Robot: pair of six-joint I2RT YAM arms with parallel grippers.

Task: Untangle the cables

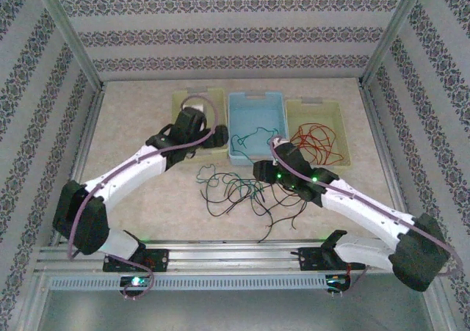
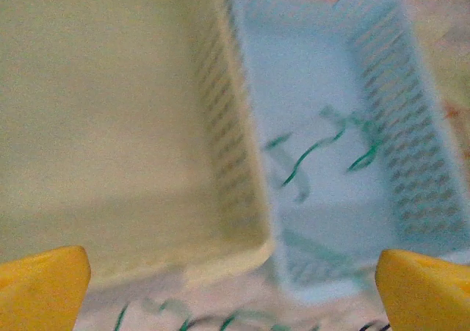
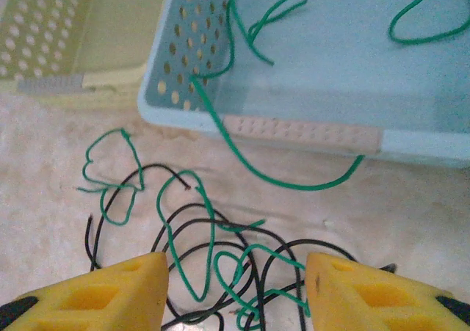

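Cables (image 1: 242, 193): I see thin green, black wires, loosely tangled.
Blue basket (image 3: 172, 67): perforated plastic.
Left gripper (image 2: 231, 291): spread.
Right gripper (image 3: 236, 291): spread.

Lab test booth: aluminium frame (image 1: 70, 34), wallpapered panels (image 1: 235, 23), tabletop (image 1: 147, 122).

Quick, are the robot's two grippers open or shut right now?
Left gripper: open, holding nothing.
Right gripper: open, holding nothing.

Green, black, apparently red cables (image 1: 239, 191)
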